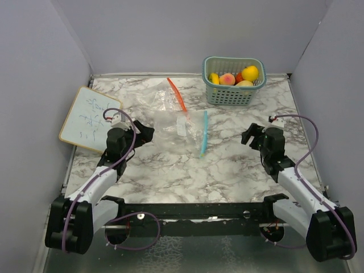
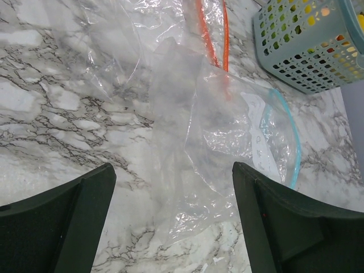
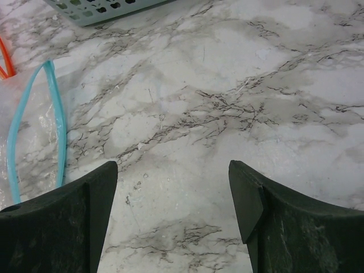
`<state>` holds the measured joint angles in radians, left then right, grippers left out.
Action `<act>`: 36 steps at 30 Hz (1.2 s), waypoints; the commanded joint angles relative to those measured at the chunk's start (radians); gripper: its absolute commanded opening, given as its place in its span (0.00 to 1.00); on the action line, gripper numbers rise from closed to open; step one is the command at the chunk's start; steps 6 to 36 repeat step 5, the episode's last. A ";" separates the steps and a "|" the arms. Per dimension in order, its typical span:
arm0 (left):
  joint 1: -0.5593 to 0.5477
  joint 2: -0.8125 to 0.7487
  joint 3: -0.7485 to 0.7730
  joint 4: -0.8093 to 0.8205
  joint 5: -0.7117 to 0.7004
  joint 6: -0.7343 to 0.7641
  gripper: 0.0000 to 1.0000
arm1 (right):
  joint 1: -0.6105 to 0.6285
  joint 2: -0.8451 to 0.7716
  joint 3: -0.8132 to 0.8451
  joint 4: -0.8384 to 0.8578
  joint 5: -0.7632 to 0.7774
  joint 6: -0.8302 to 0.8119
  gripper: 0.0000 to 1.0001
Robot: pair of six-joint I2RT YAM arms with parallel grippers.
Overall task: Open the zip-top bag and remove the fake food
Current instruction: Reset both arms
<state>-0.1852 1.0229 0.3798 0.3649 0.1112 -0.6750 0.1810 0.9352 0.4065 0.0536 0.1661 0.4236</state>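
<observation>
While you are weighing this moment, the fake food (image 1: 236,77) is sitting in the teal basket (image 1: 230,98), which is standing beyond the blue-zip bag (image 1: 179,132) and off to its right, close to it. That bag is lying flat and is looking empty through its clear film. Its blue strip is showing as a parted loop in the right wrist view, so I am judging the mouth to be open. An orange-zip bag (image 1: 169,95) is lying just beyond the blue-zip bag, touching or overlapping it, and is also appearing empty. You are therefore looking at a task that seems done or nearly so. Opening and emptying are reading as finished, and little is remaining beyond checking that nothing is hiding in a fold.

The left gripper (image 1: 144,132) is hovering at the left edge of the blue-zip bag, pointing across it, fingers spread wide and holding nothing. The right gripper (image 1: 250,135) is hovering to the right of the blue-zip bag, apart from it and facing it, fingers likewise spread and empty over the marble tabletop (image 1: 227,165). Both arms are stretching forward from their bases.
</observation>
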 commanded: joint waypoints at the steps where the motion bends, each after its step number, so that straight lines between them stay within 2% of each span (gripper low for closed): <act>1: -0.004 0.017 0.010 0.001 -0.005 0.001 0.85 | -0.007 0.007 0.004 0.009 0.020 -0.017 0.79; 36: -0.006 0.016 -0.004 0.022 0.004 -0.004 0.84 | -0.007 0.008 -0.004 0.023 0.008 -0.015 0.79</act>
